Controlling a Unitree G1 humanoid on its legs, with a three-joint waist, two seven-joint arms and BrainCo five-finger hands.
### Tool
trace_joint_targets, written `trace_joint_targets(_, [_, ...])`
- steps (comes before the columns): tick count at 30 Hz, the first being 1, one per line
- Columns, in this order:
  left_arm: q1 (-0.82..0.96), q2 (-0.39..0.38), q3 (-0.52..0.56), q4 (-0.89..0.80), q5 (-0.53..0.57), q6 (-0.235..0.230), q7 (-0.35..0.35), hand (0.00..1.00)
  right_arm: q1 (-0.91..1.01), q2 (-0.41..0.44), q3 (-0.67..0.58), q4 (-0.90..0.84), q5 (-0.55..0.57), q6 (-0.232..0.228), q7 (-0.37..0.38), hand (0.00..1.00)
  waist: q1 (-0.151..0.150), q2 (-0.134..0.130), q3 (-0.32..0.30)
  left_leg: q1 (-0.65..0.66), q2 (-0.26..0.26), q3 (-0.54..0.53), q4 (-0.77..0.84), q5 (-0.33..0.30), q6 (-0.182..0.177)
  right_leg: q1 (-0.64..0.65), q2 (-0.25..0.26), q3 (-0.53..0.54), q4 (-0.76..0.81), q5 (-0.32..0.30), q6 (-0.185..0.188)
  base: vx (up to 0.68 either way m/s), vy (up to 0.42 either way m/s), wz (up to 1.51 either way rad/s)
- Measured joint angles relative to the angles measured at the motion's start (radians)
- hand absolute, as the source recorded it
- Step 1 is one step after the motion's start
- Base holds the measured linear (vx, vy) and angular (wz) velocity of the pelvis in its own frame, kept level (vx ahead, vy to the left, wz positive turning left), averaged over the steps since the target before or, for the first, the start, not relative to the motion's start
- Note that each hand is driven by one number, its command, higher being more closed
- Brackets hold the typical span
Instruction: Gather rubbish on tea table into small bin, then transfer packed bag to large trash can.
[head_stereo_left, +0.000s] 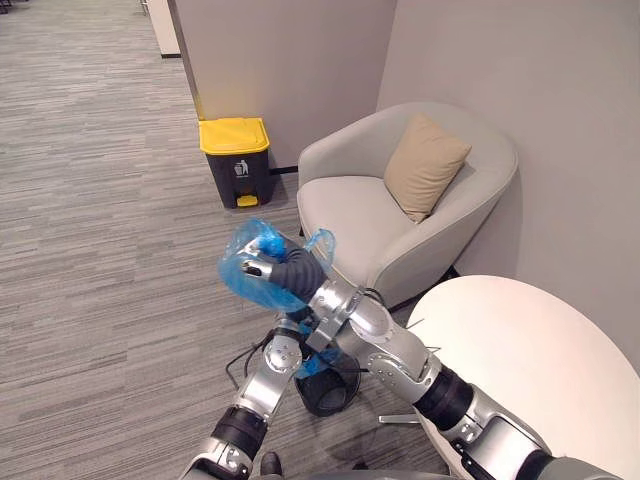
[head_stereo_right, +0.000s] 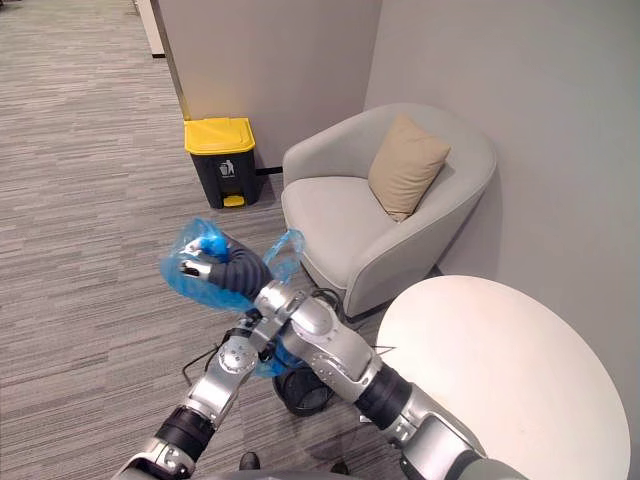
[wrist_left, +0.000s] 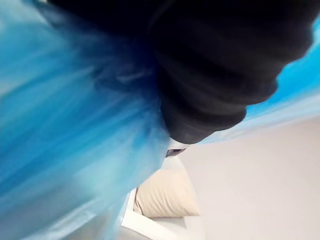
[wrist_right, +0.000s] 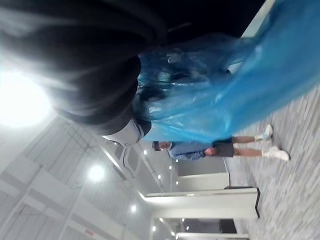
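Fingers (head_stereo_left: 251, 268) around crumpled, translucent blue bag (head_stereo_left: 238, 288)

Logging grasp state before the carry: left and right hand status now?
Left hand: mostly hidden, beside the translucent blue plastic bag; cannot be told.
Right hand: raised, wrapped in that bag; cannot be told.

Head cams up high, looking down; both catch same armchair (head_stereo_left: 360, 215), yellow-lid bin (head_stereo_left: 235, 137), round table (head_stereo_left: 530, 350), right eye slightly offset. Left wrist cam jammed against blue bag (wrist_left: 60, 125), cushion (wrist_left: 165, 197) peeking past. Right wrist cam equally close to bag, person (wrist_right: 195, 149) well off behind.
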Motion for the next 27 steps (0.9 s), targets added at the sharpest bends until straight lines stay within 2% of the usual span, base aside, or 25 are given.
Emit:
trace_joint_targets(2, [0.033, 0.0, 0.03, -0.026, -0.001, 0.0, 0.0, 1.0, 0.023, -0.014, -0.033, -0.006, -0.05, -0.004, -0.001, 1.0, 0.0, -0.002, 0.001, 0.003, 0.0, 0.006, 0.0, 0.0, 0.0, -0.003, 0.0, 0.005, 0.008, -0.009, 0.008, 0.0, 0.0, -0.07])
trace_joint_targets(3, [0.058, 0.0, 0.055, -0.048, -0.009, -0.003, 0.0, 1.0, 0.048, -0.029, -0.057, -0.029, -0.111, -0.009, -0.002, 0.0, 0.0, -0.002, 0.001, 0.005, 0.0, 0.008, 0.0, -0.001, -0.002, -0.005, -0.001, 0.008, 0.016, -0.014, 0.007, 0.0, 0.0, -0.05])
trace_joint_targets(7, [0.084, 0.001, 0.093, -0.079, -0.021, -0.009, -0.001, 1.0, 0.066, -0.055, -0.081, -0.078, -0.216, -0.027, -0.002, 0.0, -0.003, -0.002, 0.001, 0.006, 0.0, 0.009, 0.0, -0.003, -0.004, -0.006, -0.001, 0.008, 0.016, -0.014, 0.008, 0.0, 0.0, -0.01])
trace_joint_targets(12, [0.136, 0.0, 0.135, -0.122, -0.031, -0.029, -0.004, 1.0, 0.089, -0.107, -0.132, -0.115, -0.404, -0.07, -0.011, 0.0, 0.001, -0.001, 0.002, 0.004, -0.001, 0.009, 0.0, -0.003, -0.004, -0.007, -0.002, 0.008, 0.014, -0.014, 0.008, 0.0, 0.0, 0.0])
trace_joint_targets(16, [0.162, 0.0, 0.165, -0.125, -0.041, -0.033, -0.006, 1.0, 0.102, -0.153, -0.159, -0.115, -0.475, -0.076, -0.015, 0.0, 0.002, -0.001, 0.002, 0.002, -0.001, 0.009, 0.0, -0.004, -0.005, -0.008, -0.002, 0.008, 0.012, -0.014, 0.008, 0.0, 0.0, 0.0])
trace_joint_targets(21, [0.181, 0.001, 0.186, -0.126, -0.041, -0.038, -0.024, 1.0, 0.141, -0.225, -0.173, -0.14, -0.56, -0.105, -0.019, 0.0, 0.003, 0.002, 0.003, -0.012, -0.001, 0.009, 0.0, -0.001, -0.001, -0.023, -0.001, 0.008, 0.012, -0.014, 0.008, 0.0, 0.0, 0.0])
trace_joint_targets(27, [0.222, -0.005, 0.254, -0.131, -0.044, -0.049, -0.027, 1.0, 0.245, -0.272, -0.311, -0.153, -0.599, -0.128, -0.024, 0.0, 0.002, 0.016, 0.013, -0.012, -0.002, 0.009, 0.0, -0.001, -0.001, -0.022, -0.002, 0.008, 0.012, -0.015, 0.008, 0.02, 0.006, 0.0])
